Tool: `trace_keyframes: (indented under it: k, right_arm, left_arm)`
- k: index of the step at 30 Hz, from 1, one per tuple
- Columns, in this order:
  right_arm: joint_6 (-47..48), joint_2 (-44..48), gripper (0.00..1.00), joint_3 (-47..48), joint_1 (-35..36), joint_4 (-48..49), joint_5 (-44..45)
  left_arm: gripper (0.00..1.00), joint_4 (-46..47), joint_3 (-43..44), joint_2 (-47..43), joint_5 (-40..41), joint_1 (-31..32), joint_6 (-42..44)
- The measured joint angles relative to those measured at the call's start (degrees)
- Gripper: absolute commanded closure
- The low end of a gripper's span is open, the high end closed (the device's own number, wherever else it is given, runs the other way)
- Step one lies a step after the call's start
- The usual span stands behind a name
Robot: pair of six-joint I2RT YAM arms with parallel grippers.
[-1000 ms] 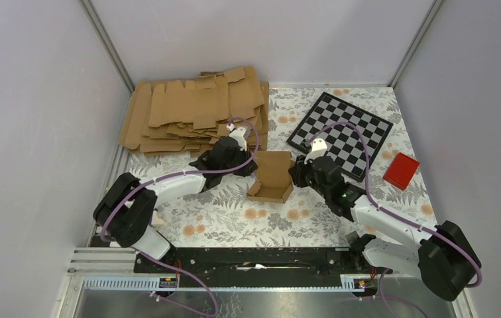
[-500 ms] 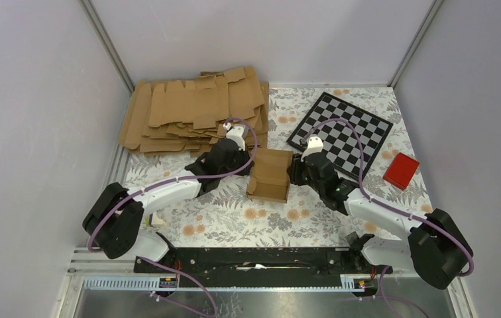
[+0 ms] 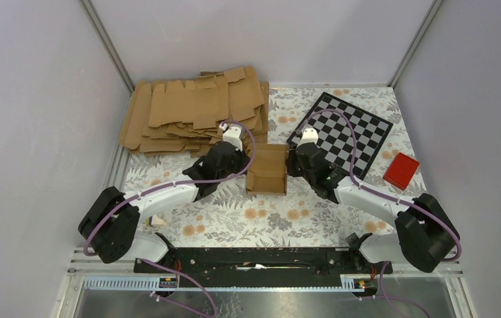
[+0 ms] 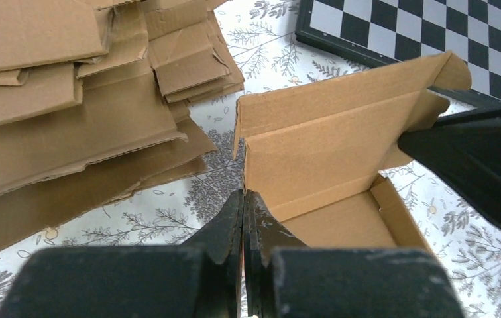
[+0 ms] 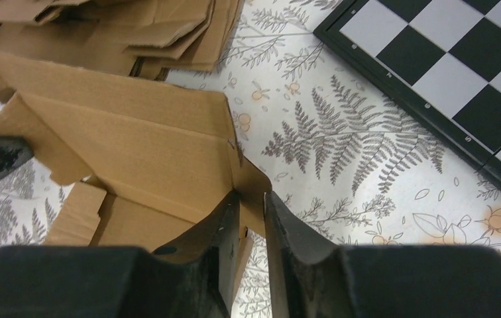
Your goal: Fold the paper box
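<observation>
The paper box point(image 3: 267, 169) is a small brown tray in the middle of the table, its lid point(image 4: 327, 132) standing up over the tray. My left gripper point(image 3: 246, 165) is against the box's left side. In the left wrist view its jaws point(image 4: 243, 194) are pressed shut at the rear left corner, with thin cardboard between them. My right gripper point(image 3: 291, 165) is at the box's right side. Its jaws point(image 5: 251, 195) stand narrowly apart, closing on the right corner flap point(image 5: 253, 192).
A big pile of flat cardboard blanks point(image 3: 195, 109) lies just behind the left gripper. A chessboard point(image 3: 344, 129) sits at the back right, close behind the right gripper. A red block point(image 3: 401, 170) lies at the right. Grey walls enclose the table.
The box's lid is still standing over the tray. Both grippers have moved a little away from the bases with the box.
</observation>
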State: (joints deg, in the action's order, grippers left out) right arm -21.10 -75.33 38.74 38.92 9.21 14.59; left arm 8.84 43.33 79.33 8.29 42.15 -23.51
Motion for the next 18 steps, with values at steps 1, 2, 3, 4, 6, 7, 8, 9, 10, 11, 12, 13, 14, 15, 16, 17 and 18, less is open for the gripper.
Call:
trace_keyframes:
  k: [1, 2, 3, 4, 6, 7, 8, 9, 10, 11, 12, 13, 14, 15, 16, 17, 18]
  right_arm:
    - [-0.22, -0.63, 0.79, 0.61, 0.00, -0.17, 0.79]
    - [-0.48, -1.46, 0.82, 1.42, 0.00, -0.35, 1.60]
    - [-0.79, -2.21, 0.88, 2.10, 0.00, -0.42, 2.36]
    - [-1.14, -2.99, 0.97, 2.80, 0.04, -0.46, 3.02]
    - [-1.90, -4.79, 1.00, 4.07, 0.11, -0.35, 4.11]
    - [-1.92, -4.96, 1.00, 4.17, 0.15, -0.39, 4.24]
    - [-2.08, -5.49, 1.00, 4.42, 0.28, -0.42, 4.50]
    - [-2.16, -5.90, 1.00, 4.52, 0.39, -0.35, 4.76]
    - [-2.32, -6.25, 1.00, 4.57, 0.48, -0.22, 5.01]
    - [-2.45, -6.51, 1.00, 4.57, 0.66, -0.11, 5.22]
    - [-2.60, -6.71, 1.00, 4.57, 0.87, 0.13, 5.57]
    - [-2.75, -6.80, 1.00, 4.55, 1.16, 0.48, 5.92]
    - [-2.82, -6.82, 1.00, 4.50, 1.33, 0.81, 6.12]
    - [-2.91, -6.82, 1.00, 4.26, 1.57, 1.51, 6.51]
    - [-2.97, -6.82, 1.00, 3.76, 1.84, 2.51, 6.99]
    - [-3.02, -6.80, 1.00, 3.13, 2.01, 3.63, 7.32]
    - [-3.06, -6.80, 1.00, 2.34, 2.25, 4.68, 7.52]
  left_arm:
    - [1.00, 1.38, -0.72, -0.15, 0.59, 0.02, 0.55]
    - [1.00, 2.32, -1.33, -0.24, 1.03, 0.04, 1.03]
    - [1.00, 3.58, -2.12, -0.31, 1.53, 0.13, 1.51]
    - [1.00, 4.37, -2.62, -0.31, 1.77, 0.15, 1.84]
    - [1.00, 6.73, -3.85, -0.33, 2.05, 0.28, 2.60]
    - [1.00, 7.93, -4.44, -0.37, 2.08, 0.46, 2.82]
    - [1.00, 8.87, -4.94, -0.48, 2.05, 0.59, 3.02]
    - [1.00, 9.55, -5.35, -0.61, 2.05, 0.68, 3.15]
    - [1.00, 10.27, -5.84, -0.79, 2.03, 0.72, 3.21]
    - [1.00, 10.86, -6.25, -0.96, 2.03, 0.79, 3.23]
    - [1.00, 11.50, -6.80, -1.27, 2.05, 0.83, 3.21]
    - [1.00, 12.00, -7.21, -1.55, 2.10, 0.87, 3.21]
    - [1.00, 12.28, -7.52, -1.75, 2.19, 0.87, 3.19]
    - [1.00, 12.59, -7.76, -1.86, 2.32, 0.87, 3.15]
    - [1.00, 13.11, -8.00, -1.90, 2.49, 0.87, 3.02]
    - [1.00, 13.64, -8.20, -1.90, 2.60, 0.85, 2.82]
    - [1.00, 14.25, -8.52, -1.88, 2.78, 0.85, 2.36]
